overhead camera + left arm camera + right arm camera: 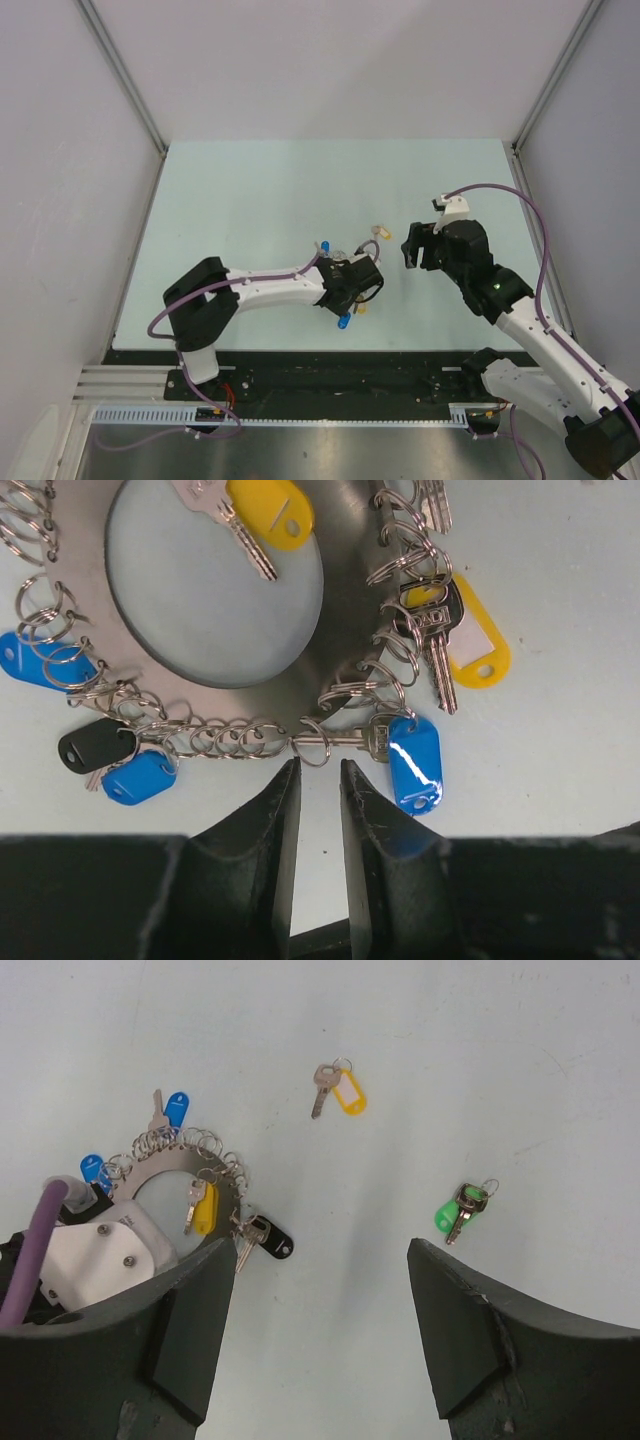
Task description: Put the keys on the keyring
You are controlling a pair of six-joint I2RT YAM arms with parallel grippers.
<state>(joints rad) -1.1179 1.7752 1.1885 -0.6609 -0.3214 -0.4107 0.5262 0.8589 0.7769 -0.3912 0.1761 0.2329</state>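
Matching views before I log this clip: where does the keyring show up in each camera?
Top external: keyring near picture centre, mostly under the left hand.
Left wrist: fills the upper half.
Right wrist: left of centre.
Shared landmark: the left hand, right beside the ring in every view.

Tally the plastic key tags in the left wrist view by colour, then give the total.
Blue tags: 3
Yellow tags: 2
Black tags: 1
Total: 6
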